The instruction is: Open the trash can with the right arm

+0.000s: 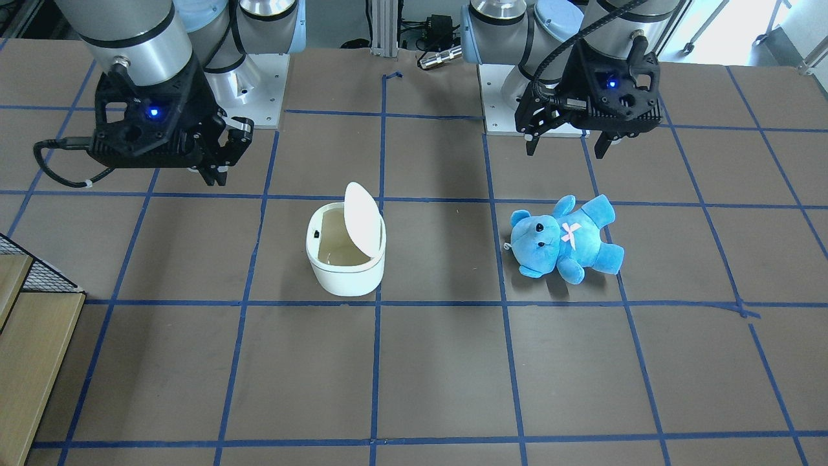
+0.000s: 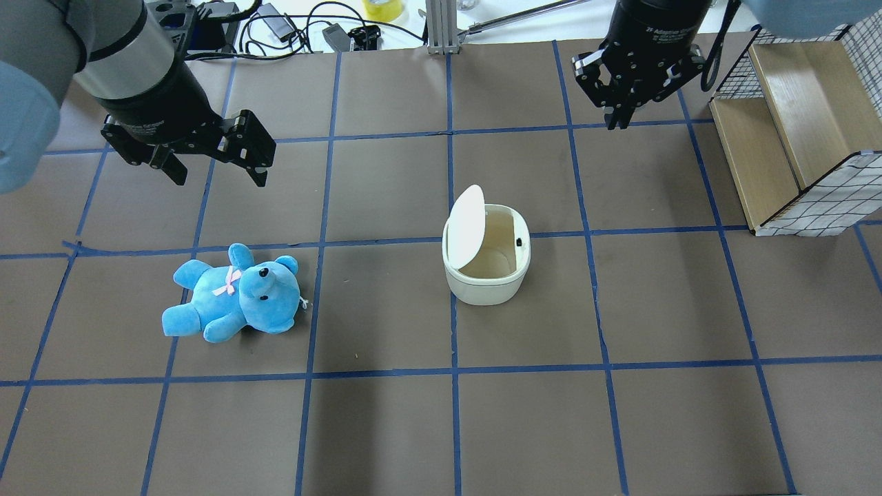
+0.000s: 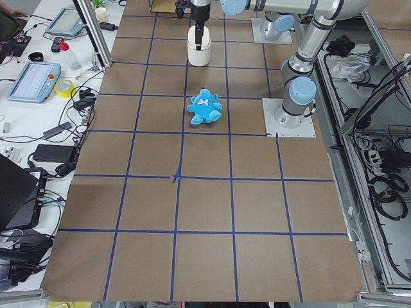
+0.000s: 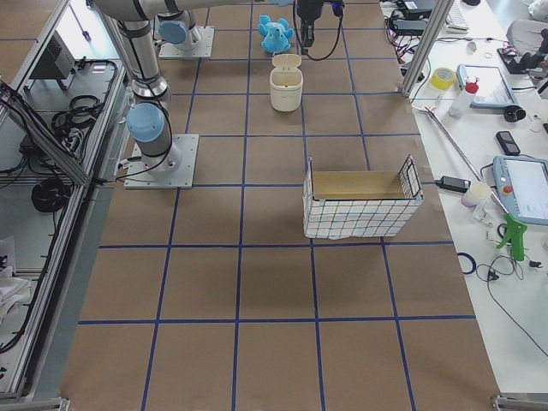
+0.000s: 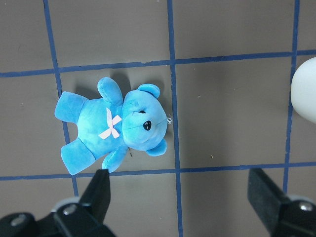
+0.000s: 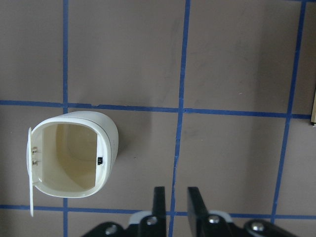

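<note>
The white trash can (image 1: 346, 272) stands mid-table with its flip lid (image 1: 362, 217) raised upright and the beige inside showing; it also shows in the overhead view (image 2: 486, 286) and the right wrist view (image 6: 111, 136). My right gripper (image 2: 613, 122) hangs in the air behind and to the right of the can, apart from it. Its fingers are nearly together and hold nothing, as the right wrist view (image 6: 177, 197) shows. My left gripper (image 2: 217, 172) is open wide and empty, above and behind the blue teddy bear (image 2: 234, 296).
The teddy bear (image 5: 113, 123) lies on its back to the left of the can. A wire-sided wooden crate (image 2: 792, 124) stands at the table's right edge. Both arm bases (image 1: 259, 97) stand at the robot's side of the table.
</note>
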Robot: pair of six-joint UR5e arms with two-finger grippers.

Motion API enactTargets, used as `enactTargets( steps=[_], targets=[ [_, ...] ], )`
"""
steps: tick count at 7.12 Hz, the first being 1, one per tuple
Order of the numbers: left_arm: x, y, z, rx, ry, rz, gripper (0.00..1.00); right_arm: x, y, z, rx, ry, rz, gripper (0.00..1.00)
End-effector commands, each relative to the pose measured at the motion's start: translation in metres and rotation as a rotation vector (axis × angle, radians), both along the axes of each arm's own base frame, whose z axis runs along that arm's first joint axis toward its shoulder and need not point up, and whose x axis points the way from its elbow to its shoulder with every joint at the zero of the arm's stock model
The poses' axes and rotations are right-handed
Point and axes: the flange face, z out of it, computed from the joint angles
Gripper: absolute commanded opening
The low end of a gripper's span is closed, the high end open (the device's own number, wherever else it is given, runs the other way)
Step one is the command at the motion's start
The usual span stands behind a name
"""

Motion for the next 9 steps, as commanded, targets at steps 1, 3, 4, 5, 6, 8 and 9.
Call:
enactTargets(
  steps=[1,3,4,5,6,8,9],
  targets=[
    [0.0,0.0,0.0,0.0,0.0,0.0,1.0,-0.0028,-0.007,0.0078,-0.073,0.01,0.006,1.0],
    [0.0,0.0,0.0,0.0,0.0,0.0,1.0,-0.0022,-0.0167,0.0154,-0.159,-0.003,0.005,1.0],
    [0.0,0.0,0.0,0.0,0.0,0.0,1.0,-0.0013,-0.0157,0.0161,-0.159,-0.005,0.006,1.0],
    [0.0,0.0,0.0,0.0,0.0,0.0,1.0,-0.0011,-0.0162,0.0145,-0.156,-0.006,0.007,1.0],
    [0.0,0.0,0.0,0.0,0.0,0.0,1.0,0.0009,-0.0162,0.0138,-0.154,-0.026,0.008,1.0],
    [0.0,0.0,0.0,0.0,0.0,0.0,1.0,-0.0001,-0.0164,0.0138,-0.154,-0.024,0.007,1.0],
    [0.0,0.0,0.0,0.0,0.0,0.0,1.0,0.0,-0.0163,0.0136,-0.153,-0.026,0.007,1.0]
  ],
)
